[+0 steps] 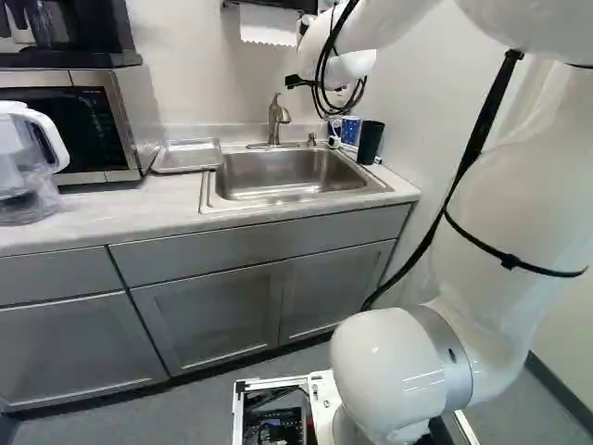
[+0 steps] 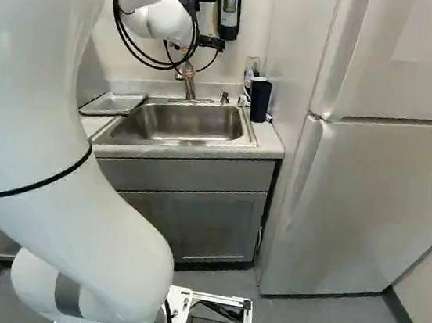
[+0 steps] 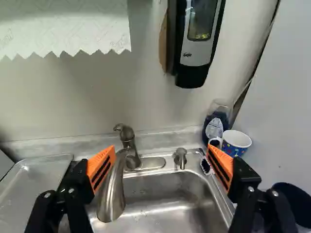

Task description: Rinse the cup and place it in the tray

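- The gripper [image 2: 212, 43] is hovering above the sink [image 1: 289, 174], mostly hiding behind the arm's end in the base views; its two fingers are standing wide apart.
- Two cups are standing upright on the counter [image 1: 83, 215] at the sink's far right corner, and which one the task is meaning I cannot tell: a blue-patterned cup [image 3: 236, 142] is sitting farther back, and a dark cup [image 1: 370, 141] nearer.
- In the wrist view the right finger is partly reaching across the space just left of the patterned cup.
- The tray [image 1: 190, 156] is lying flat on the counter, just left of the sink.
- The faucet [image 1: 275, 119] is rising at the sink's far edge, its spout coming near toward the basin; in the wrist view it is standing between the fingers, close to the left one, and in the way between cups and tray.
- A small metal knob [image 3: 181, 158] is standing right of the faucet.
- A bottle of blue liquid [image 3: 214, 126] is crowding the patterned cup from behind and left.
- On the far wall a soap dispenser [image 3: 197, 48] and, farther left, a paper towel [image 3: 63, 24] are hanging.
- A microwave [image 1: 93, 125] is sitting left of the tray, a clear pitcher [image 1: 23, 171] farther left and nearer.
- A fridge [image 2: 362, 195] is closing off the right side.
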